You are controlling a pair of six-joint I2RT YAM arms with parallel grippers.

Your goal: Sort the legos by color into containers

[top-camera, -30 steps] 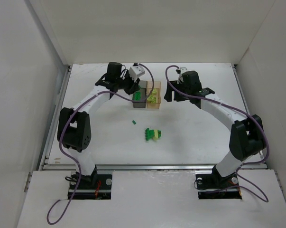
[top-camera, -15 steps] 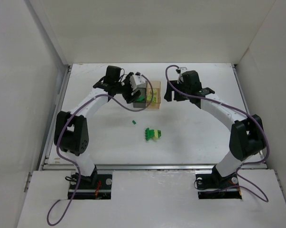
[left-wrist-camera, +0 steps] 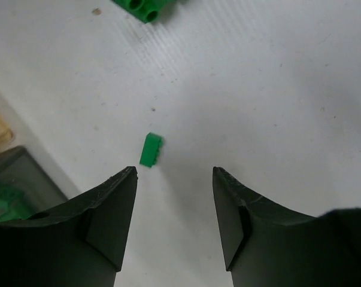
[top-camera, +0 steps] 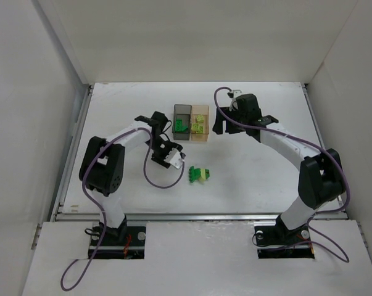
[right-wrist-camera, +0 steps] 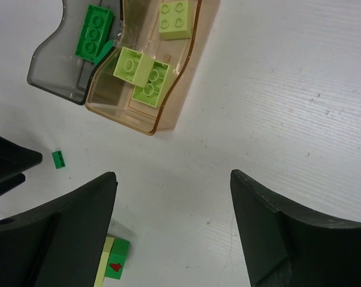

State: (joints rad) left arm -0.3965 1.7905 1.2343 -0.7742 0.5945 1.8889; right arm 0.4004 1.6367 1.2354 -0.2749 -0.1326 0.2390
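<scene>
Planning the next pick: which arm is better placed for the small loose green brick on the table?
Left. The left gripper, open, hangs right over the small green brick, just ahead of its jaws. The right gripper, also open, sits by the orange bin, farther off.

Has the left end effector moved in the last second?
Yes. The left end effector pulled back from the dark grey bin toward the near edge, now open above a small green brick.

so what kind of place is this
Likely a robot test cell: plain white panel walls enclose a white tabletop, and two cabled black-and-white robot arms are bolted along its near edge.
</scene>
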